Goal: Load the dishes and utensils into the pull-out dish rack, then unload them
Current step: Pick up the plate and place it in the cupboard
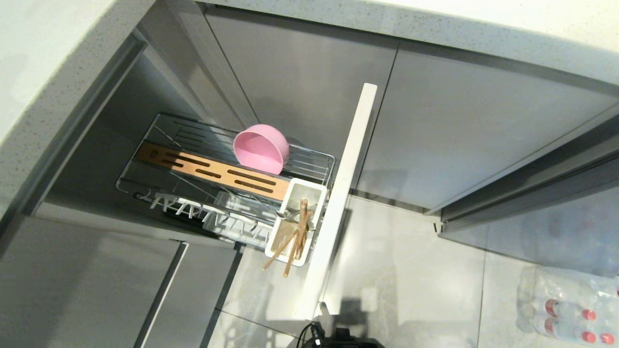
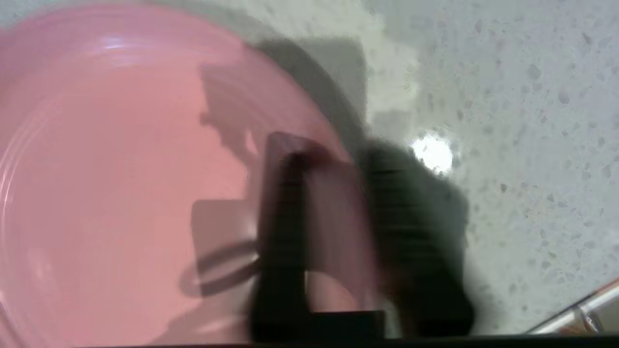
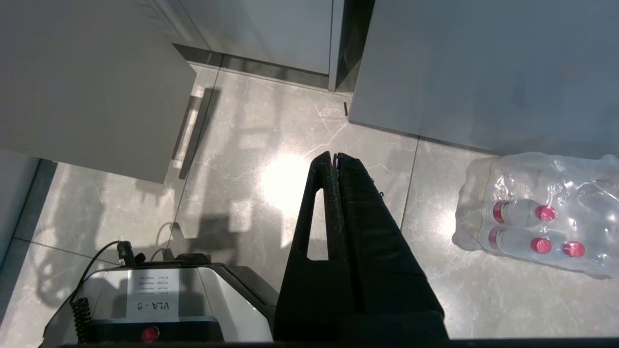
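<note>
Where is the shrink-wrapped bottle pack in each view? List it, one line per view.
Head view: bottle pack in the lower right corner, on the floor.
Left wrist view: not in it.
Right wrist view: bottle pack on the floor by the grey cabinet.
Shared landmark: the marbled floor tiles.

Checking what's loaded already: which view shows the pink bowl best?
The head view: the pink bowl sits tilted in the pull-out dish rack, whole and unobstructed. The left wrist view shows only the pink plate; the right wrist view shows floor, no bowl.
</note>
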`<state>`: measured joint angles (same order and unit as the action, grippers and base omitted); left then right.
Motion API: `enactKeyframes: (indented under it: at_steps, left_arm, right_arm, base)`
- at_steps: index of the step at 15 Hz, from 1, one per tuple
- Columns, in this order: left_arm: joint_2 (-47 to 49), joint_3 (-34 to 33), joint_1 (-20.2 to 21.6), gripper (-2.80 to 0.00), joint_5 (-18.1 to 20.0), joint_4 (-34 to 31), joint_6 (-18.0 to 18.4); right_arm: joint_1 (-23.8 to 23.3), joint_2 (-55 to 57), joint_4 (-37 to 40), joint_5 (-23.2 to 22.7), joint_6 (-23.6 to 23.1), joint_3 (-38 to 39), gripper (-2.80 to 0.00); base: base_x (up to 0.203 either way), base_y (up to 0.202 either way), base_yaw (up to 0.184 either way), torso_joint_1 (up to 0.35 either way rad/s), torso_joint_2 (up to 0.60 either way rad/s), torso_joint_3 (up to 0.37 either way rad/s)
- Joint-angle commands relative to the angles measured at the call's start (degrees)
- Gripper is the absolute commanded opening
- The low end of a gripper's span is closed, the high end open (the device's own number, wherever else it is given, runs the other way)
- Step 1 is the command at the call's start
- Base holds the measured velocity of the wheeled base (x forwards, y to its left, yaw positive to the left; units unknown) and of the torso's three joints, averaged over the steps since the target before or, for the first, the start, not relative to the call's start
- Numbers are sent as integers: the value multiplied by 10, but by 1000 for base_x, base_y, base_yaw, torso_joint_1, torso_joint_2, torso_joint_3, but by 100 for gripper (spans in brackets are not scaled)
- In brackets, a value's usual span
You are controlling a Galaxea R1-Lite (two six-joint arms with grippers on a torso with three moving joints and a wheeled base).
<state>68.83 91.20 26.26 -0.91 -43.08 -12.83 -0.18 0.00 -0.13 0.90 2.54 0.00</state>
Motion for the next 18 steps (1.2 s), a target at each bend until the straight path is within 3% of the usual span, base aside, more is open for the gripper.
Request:
enactKeyframes:
  at_steps: [1, 10, 14, 18]
  left_arm:
    - [-2, -2, 0, -280, 0, -2, -2]
    - [-60, 12, 0, -280, 19, -4, -8]
    - [-104, 36, -5, -280, 26, -1, 50]
    - [-137, 54, -23, -280, 2, 3, 49]
  right_arm:
    - [0, 0, 0, 0, 0, 0, -280]
    - [0, 0, 0, 0, 0, 0, -280]
    - [0, 0, 0, 0, 0, 0, -280]
    - [0, 1, 0, 0, 0, 0, -280]
  base:
    - [0, 0, 0, 0, 0, 0]
    - [0, 0, 0, 0, 0, 0]
    - [0, 0, 0, 0, 0, 0]
    - [0, 0, 0, 0, 0, 0]
